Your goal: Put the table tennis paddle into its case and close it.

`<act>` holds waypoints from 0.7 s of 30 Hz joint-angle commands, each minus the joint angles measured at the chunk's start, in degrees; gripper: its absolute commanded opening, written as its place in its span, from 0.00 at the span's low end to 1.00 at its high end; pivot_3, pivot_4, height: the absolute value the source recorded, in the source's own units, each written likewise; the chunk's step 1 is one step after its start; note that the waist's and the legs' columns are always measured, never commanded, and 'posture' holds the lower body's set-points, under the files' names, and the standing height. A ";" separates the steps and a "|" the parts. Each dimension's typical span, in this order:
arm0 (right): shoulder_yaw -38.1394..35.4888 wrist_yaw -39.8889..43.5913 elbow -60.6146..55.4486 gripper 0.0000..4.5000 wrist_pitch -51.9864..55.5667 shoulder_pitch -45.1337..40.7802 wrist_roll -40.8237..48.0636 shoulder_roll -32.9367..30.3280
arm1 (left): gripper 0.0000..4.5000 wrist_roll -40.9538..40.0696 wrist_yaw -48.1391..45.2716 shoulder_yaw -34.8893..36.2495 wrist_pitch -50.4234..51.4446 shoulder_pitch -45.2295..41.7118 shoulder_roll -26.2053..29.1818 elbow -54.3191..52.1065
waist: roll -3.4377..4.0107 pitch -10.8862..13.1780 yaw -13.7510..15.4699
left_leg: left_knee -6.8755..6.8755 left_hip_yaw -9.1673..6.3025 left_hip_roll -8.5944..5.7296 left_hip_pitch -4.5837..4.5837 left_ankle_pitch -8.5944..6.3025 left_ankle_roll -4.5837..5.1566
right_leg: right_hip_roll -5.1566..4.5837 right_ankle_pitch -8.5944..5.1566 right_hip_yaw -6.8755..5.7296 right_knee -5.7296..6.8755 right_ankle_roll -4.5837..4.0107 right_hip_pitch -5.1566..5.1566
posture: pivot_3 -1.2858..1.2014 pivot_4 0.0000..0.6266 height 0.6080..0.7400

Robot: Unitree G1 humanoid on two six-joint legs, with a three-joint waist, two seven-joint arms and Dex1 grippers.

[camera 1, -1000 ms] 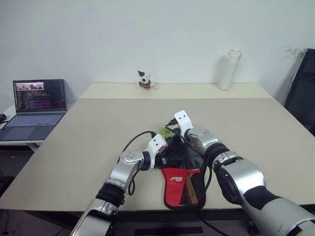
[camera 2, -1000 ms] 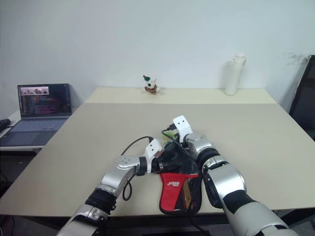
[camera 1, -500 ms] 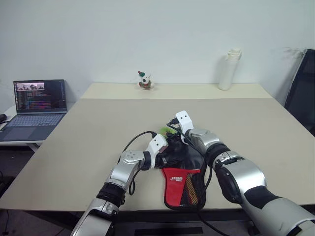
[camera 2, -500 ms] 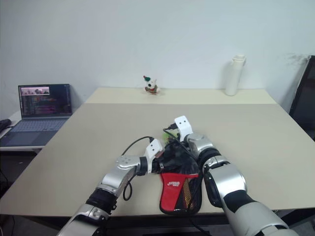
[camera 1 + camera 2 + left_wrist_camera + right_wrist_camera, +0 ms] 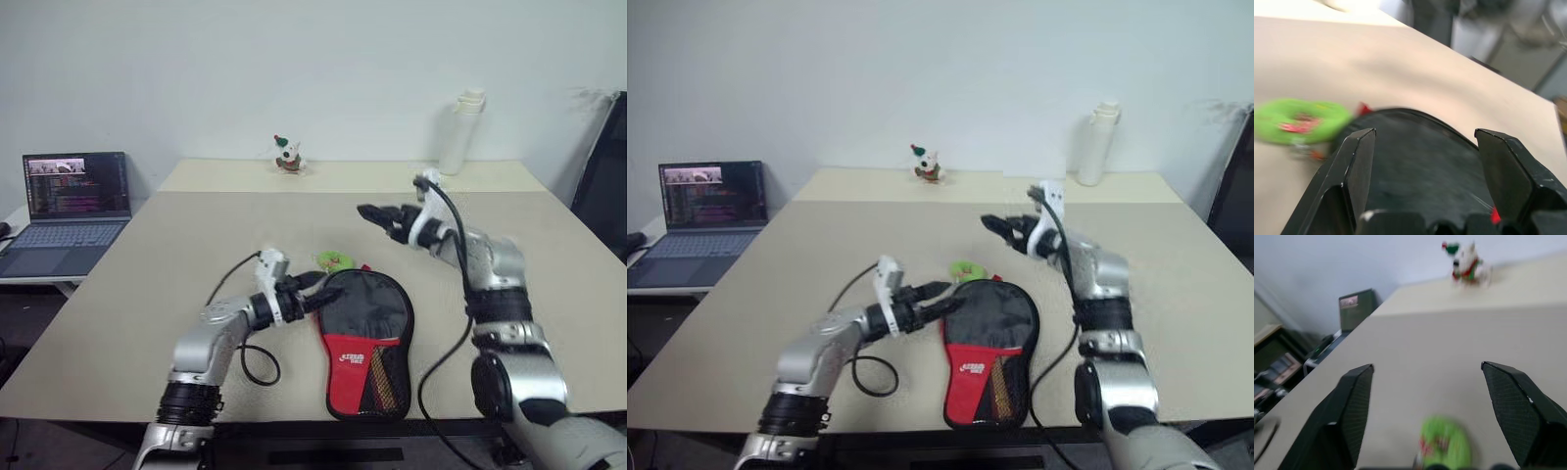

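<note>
While the case point(image 5: 364, 333) lies flat at the near edge of the table point(image 5: 147, 264), we hold both grippers clear of it with nothing in either. The left gripper point(image 5: 315, 287), fingers spread wide, hovers just beside the case's black rounded end. The right gripper point(image 5: 377, 216), equally wide, hangs in the air beyond the case, toward the white bottle point(image 5: 457, 132) at the table's far side. We cannot make out the table tennis paddle itself; we judge it to be inside the case, whose outline is full and paddle-shaped. The pouch looks soft and light, likely to buckle under a pinch, so we would take it by the red trim at the rim. Our left wrist view shows the black fabric between its fingers and a green ring-shaped tag point(image 5: 1300, 120) just beside the case. Our right wrist view looks past the tag to a small toy figure point(image 5: 1467, 264) and a laptop point(image 5: 1355, 308) beyond the table.
</note>
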 commanded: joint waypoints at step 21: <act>28.03 1.66 -32.43 0.86 -0.03 24.82 -1.71 -8.34 | 1.00 14.47 2.81 -0.95 -24.17 -28.56 4.54 50.20 | -0.19 0.14 -0.02 | 0.05 0.20 -0.01 0.01 0.00 0.00 | 0.17 -0.17 -0.07 -0.13 0.30 -0.03 | 0.52 0.24 1.00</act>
